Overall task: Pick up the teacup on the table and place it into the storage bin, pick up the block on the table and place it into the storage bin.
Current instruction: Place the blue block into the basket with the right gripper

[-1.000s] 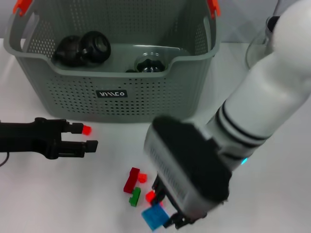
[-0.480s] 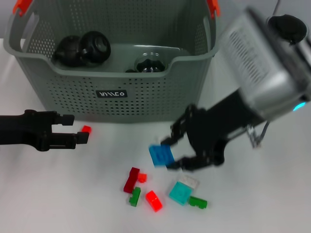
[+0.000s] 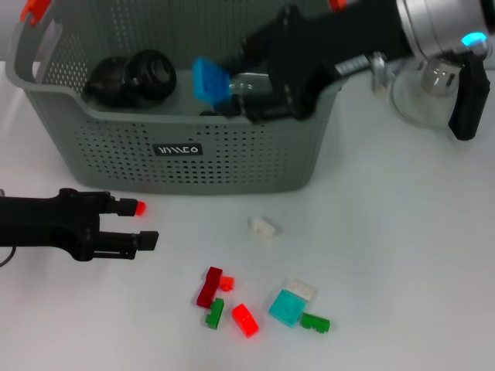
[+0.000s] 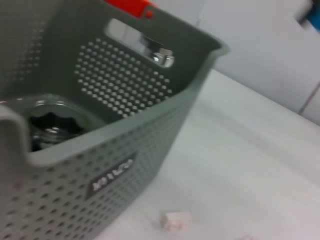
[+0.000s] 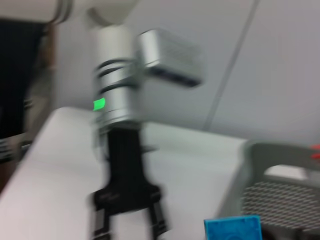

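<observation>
Blue block (image 3: 209,79) in right claw (image 3: 232,83) over storage bin (image 3: 232,158).

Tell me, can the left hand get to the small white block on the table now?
Probably yes. The left hand is open, and only bare table lies between it and the white block.

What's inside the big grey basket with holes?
Inside the grey perforated plastic basket sit two dark round cups and a shiny one. The right gripper, holding a blue flat block, hides the rest.
</observation>
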### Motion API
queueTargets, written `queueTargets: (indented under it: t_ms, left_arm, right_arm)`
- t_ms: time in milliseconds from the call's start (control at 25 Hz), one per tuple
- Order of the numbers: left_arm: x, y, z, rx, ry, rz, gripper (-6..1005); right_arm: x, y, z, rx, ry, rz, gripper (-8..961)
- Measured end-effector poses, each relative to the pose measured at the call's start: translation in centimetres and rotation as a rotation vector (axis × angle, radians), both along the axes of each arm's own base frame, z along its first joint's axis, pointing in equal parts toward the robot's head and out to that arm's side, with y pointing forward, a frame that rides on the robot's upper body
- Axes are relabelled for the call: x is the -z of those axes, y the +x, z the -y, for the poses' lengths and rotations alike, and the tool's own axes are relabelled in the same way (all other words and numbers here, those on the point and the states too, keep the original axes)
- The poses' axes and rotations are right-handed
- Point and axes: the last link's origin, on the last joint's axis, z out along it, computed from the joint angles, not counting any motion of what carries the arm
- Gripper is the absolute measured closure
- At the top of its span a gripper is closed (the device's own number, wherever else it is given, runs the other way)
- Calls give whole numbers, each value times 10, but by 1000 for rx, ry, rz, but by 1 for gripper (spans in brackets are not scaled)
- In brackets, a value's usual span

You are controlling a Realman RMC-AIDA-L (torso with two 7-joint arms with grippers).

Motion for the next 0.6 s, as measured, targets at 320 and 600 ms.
queueTargets:
  t_ms: [320, 600]
  left_arm:
    - [2, 10, 2, 155, -23, -1, 214]
    - [11, 22, 2, 254, -99, -11, 214]
  right_arm:
    - [17, -9, -44, 112, 139, -50, 517]
    - [34, -2, -70, 200, 218, -46, 517]
